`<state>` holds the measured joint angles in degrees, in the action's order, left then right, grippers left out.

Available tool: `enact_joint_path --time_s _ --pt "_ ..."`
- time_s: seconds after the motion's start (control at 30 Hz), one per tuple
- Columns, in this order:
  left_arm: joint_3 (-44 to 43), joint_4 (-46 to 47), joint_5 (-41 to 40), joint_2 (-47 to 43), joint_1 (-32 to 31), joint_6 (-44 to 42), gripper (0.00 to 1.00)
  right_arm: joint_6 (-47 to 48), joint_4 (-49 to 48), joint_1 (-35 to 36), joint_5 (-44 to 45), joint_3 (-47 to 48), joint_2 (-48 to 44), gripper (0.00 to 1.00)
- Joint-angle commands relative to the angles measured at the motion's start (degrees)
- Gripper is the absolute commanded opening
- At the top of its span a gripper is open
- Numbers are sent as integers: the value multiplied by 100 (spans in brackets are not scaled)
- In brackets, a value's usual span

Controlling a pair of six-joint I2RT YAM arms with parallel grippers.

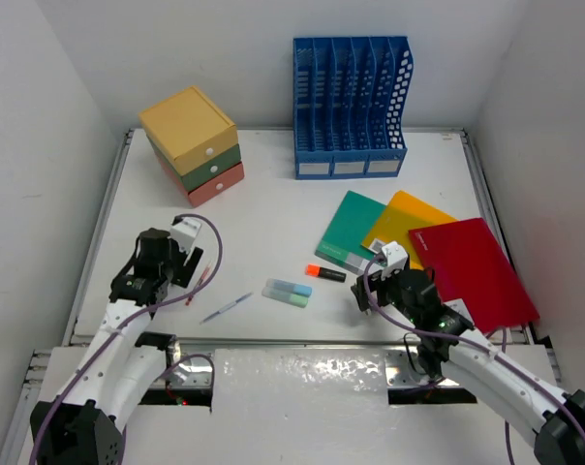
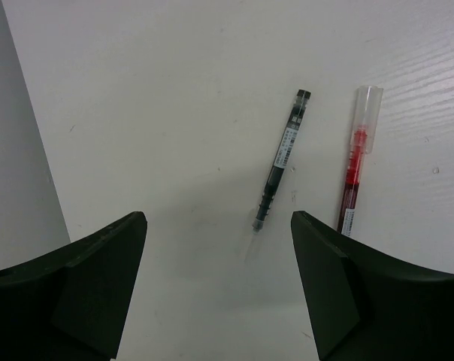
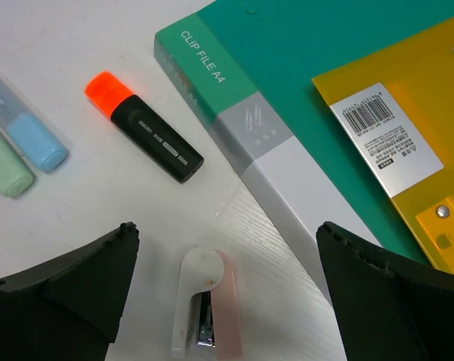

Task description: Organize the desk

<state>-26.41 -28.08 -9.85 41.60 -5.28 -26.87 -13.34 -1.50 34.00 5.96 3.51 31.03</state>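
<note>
The desk (image 1: pixel 273 208) is a white tabletop with rails along its edges. My left gripper (image 1: pixel 181 266) is open and empty above its left part. In the left wrist view (image 2: pixel 219 256) a black pen (image 2: pixel 282 162) and a red pen (image 2: pixel 356 162) lie just ahead of the jaws, the red one beside the right finger. My right gripper (image 1: pixel 367 291) is open and empty. In the right wrist view (image 3: pixel 227 256) a white-and-pink stapler (image 3: pixel 208 308) lies on the desk between the jaws, untouched.
Yellow-green-orange drawer box (image 1: pixel 191 145) back left, blue file rack (image 1: pixel 351 107) at the back. Green (image 1: pixel 349 231), yellow (image 1: pixel 409 221) and red (image 1: pixel 472 271) folders overlap on the right. Orange highlighter (image 1: pixel 324 273), pastel highlighters (image 1: pixel 288 291) and a clear pen (image 1: pixel 227 308) lie near the front.
</note>
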Motion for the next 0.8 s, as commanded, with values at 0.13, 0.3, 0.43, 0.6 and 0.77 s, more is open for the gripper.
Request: enact_joint_path --time_s 0.13,0.3,0.43,0.6,0.77 --pt "-486 163 35 -82 1 103 76 -124 -526 45 -155 -34 -35 99" --pt "-1716 -241 1141 -30 1 7 77 -90 -1141 37 -831 316 350 99" --pt "-3104 -225 1390 356 1 156 77 218 -1415 37 -1693 1577 1313 99" --pt "-5169 74 -51 1787 9 472 81 429 -897 54 -2318 3724 3222 95" --pt "-6365 127 25 3414 228 718 81 245 -896 107 -2186 5860 5373 53"
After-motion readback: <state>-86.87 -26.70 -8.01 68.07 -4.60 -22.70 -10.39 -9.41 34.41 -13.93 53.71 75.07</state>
